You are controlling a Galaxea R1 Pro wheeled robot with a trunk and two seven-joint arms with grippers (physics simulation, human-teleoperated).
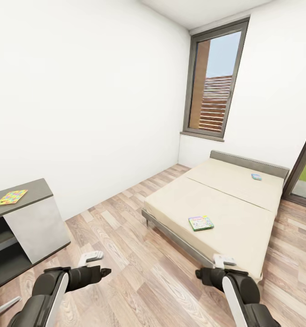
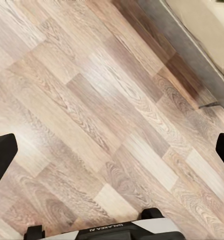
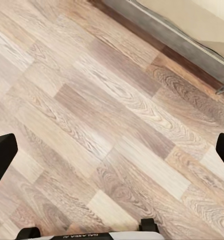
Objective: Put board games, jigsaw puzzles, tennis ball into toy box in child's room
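Both grippers, L [image 2: 112, 150] & R [image 3: 112, 150], spread wide w/ nothing held, over floor [image 1: 125, 236]; 2 board games [image 1: 200, 223] on bed [image 1: 244, 227].

Wood-plank floor [image 1: 125, 236]; white walls [image 1: 80, 91]; tall grey-framed window [image 1: 215, 81] on far wall, slatted facade outside.

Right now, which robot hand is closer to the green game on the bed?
The right gripper. It hangs just below and right of the green-bordered board game, by the bed's near edge. The left gripper is far off to its left, over the floor.
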